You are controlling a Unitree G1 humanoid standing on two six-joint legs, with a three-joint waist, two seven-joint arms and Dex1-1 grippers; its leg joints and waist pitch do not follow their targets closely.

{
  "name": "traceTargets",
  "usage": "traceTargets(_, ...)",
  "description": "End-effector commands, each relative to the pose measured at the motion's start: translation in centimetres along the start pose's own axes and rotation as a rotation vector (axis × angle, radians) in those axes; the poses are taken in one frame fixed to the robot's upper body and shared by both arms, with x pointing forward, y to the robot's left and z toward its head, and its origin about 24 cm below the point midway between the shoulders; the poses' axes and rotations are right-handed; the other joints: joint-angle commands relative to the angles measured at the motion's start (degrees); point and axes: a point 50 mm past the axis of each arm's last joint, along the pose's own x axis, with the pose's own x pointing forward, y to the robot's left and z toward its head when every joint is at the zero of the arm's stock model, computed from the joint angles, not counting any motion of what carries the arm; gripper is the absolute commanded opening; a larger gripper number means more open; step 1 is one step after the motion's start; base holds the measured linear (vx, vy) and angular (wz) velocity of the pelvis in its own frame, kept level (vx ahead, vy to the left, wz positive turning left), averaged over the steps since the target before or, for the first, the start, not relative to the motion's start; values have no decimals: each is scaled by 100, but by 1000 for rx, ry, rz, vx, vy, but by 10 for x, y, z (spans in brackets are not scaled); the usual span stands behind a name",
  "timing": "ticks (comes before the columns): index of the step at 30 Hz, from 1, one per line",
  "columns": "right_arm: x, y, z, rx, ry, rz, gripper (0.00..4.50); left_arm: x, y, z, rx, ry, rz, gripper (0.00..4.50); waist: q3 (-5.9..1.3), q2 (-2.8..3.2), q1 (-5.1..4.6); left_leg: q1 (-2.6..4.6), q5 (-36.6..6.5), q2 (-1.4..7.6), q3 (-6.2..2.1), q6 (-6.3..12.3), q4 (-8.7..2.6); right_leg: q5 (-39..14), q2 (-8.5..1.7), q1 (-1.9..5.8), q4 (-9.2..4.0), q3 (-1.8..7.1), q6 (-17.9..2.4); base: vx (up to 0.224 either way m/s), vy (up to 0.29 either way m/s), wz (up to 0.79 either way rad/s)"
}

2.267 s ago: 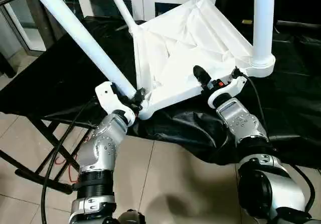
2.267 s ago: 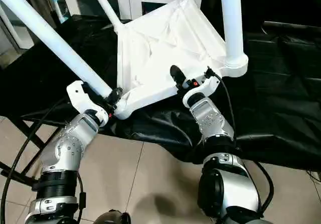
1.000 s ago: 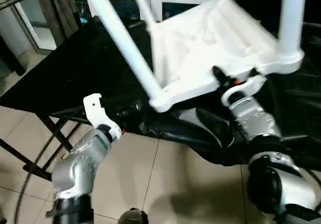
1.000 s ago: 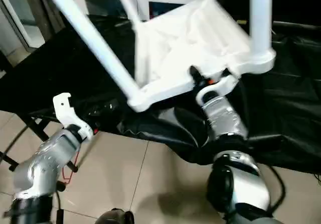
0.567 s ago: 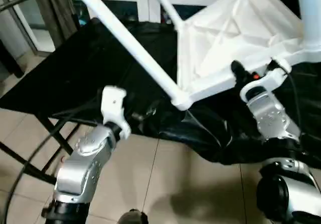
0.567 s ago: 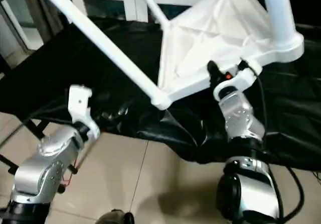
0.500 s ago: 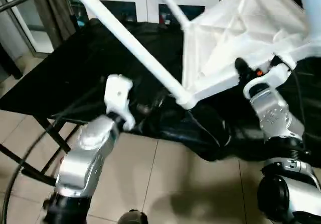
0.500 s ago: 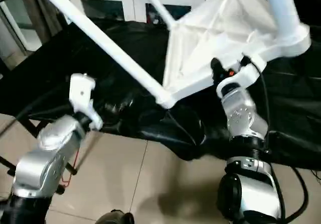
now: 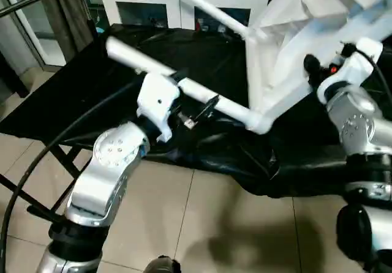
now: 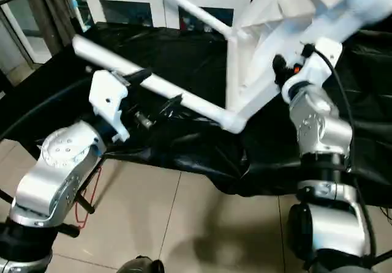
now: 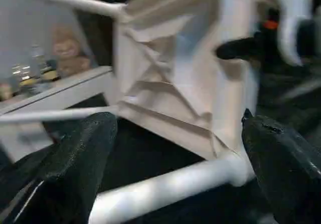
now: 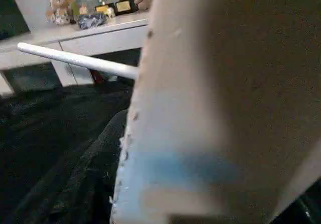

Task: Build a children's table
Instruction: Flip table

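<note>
Over the black-draped worktop [image 9: 73, 95], in the head views, the white plastic rectangular tabletop with ribbed underside [image 9: 288, 59] stands tilted up on its edge, one long white tubular leg [image 9: 184, 89] reaching from its low corner socket [image 9: 260, 125] out across the cloth. The right hand [image 9: 312, 71] clamps the tabletop's near rim; the left hand [image 10: 153, 86] hovers with fingers spread wide on either side of the leg, not closed on it. Hollow moulded plastic like this is probably light and stiff but slick, so the rim or a leg close to its socket looks the surest hold. From the left wrist, both black fingers [image 11: 75, 158] stand far apart with the leg [image 11: 165, 189] crossing between them and the ribbed underside [image 11: 170, 78] beyond. From the right wrist, a blurred white panel [image 12: 210, 93] blocks the fingers, and another leg [image 12: 75, 59] shows past it. The tabletop's upper corners are cut off.
</note>
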Motion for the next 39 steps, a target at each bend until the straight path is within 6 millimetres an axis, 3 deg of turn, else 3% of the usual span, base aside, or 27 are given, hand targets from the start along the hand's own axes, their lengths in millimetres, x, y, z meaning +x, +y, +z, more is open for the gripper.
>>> traceTargets(1, 0, -15, 5, -125, 23, -105, 205, 3, -9, 8, 36, 6, -127, 450, -452, -132, -65, 302, -788, 238, -110, -160, -319, -142, -219, 94, -425, 144, -928, 0, 0, 0)
traceTargets(6, 4, -13, 9, -153, 25, -112, 202, 2, -24, 4, -23, 52, -294, 450, -446, -119, -70, 306, -877, 237, -102, -234, -326, -112, -214, 85, -399, 147, -1002, 0, 0, 0)
traceTargets(7, 5, -12, 10, -157, 26, -113, 202, 2, -25, 3, -32, 55, -311, 450, -444, -162, -87, 299, -873, 231, -94, -223, -326, -104, -208, 93, -397, 148, -1019, 0, 0, 0)
traceTargets(8, 6, -12, 11, -164, 25, -117, 202, 3, -27, 2, -38, 65, -332, 450, -447, -150, -85, 302, -882, 234, -97, -227, -326, -112, -213, 93, -390, 147, -1032, 0, 0, 0)
traceTargets(14, 12, -2, 11, -201, 30, -97, 201, 9, -25, -1, 1, 96, -335, 450, -433, -162, -116, 287, -953, 232, -97, -251, -328, -246, -214, 108, -418, 154, -984, 0, 0, 0)
traceTargets(15, 13, 1, 11, -229, 38, -81, 201, 10, -24, -1, 13, 101, -321, 450, -432, -188, -125, 287, -935, 230, -95, -242, -329, -241, -207, 106, -419, 151, -970, 0, 0, 0)
traceTargets(18, 16, 7, 10, -282, 51, -52, 201, 12, -20, -1, 31, 106, -303, 450, -432, -176, -143, 285, -927, 227, -98, -264, -328, -235, -210, 106, -415, 150, -979, 0, 0, 0)
traceTargets(24, 24, 16, 13, -337, 57, -19, 201, 13, -14, 3, 49, 109, -300, 450, -427, -211, -238, 270, -964, 224, -98, -196, -315, -96, -215, 124, -397, 143, -1147, 0, 0, 0)
traceTargets(27, 25, 22, 15, -338, 43, 12, 268, 13, -12, 8, 28, 86, -293, 450, -432, -229, -232, 271, -888, 227, -94, -152, -306, 33, -208, 130, -379, 143, -1190, 0, 0, 0)
traceTargets(31, 25, 27, 18, -348, 16, 42, 295, 15, -3, 18, 64, 48, -253, 450, -429, -225, -234, 271, -921, 229, -99, -128, -309, 10, -207, 136, -380, 140, -1214, 0, 0, 0)
traceTargets(32, 25, 28, 19, -351, -3, 55, 311, 17, 3, 24, 88, 18, -218, 450, -434, -194, -229, 274, -922, 229, -105, -135, -306, 20, -209, 135, -375, 139, -1217, 0, 0, 0)
traceTargets(34, 25, 28, 19, -352, -7, 59, 314, 19, 8, 29, 117, -5, -188, 450, -437, -206, -234, 275, -922, 229, -101, -138, -301, 108, -203, 141, -380, 141, -1230, 0, 0, 0)
traceTargets(35, 22, 31, 20, -349, -41, 82, 338, 22, 15, 39, 169, -55, -122, 450, -431, -217, -237, 261, -897, 227, -106, -111, -302, 162, -205, 156, -378, 142, -1238, 0, 0, 0)
traceTargets(36, 20, 32, 20, -344, -72, 87, 349, 25, 23, 48, 222, -106, -39, 450, -445, -167, -222, 269, -865, 229, -112, -107, -287, 234, -214, 155, -365, 144, -1223, 0, 0, 0)
traceTargets(39, 12, 37, 20, -323, -140, 110, 369, 29, 32, 63, 347, -190, 56, 450, -459, -205, -223, 242, -673, 229, -124, 5, -274, 591, -204, 189, -355, 147, -1116, 0, 0, 0)
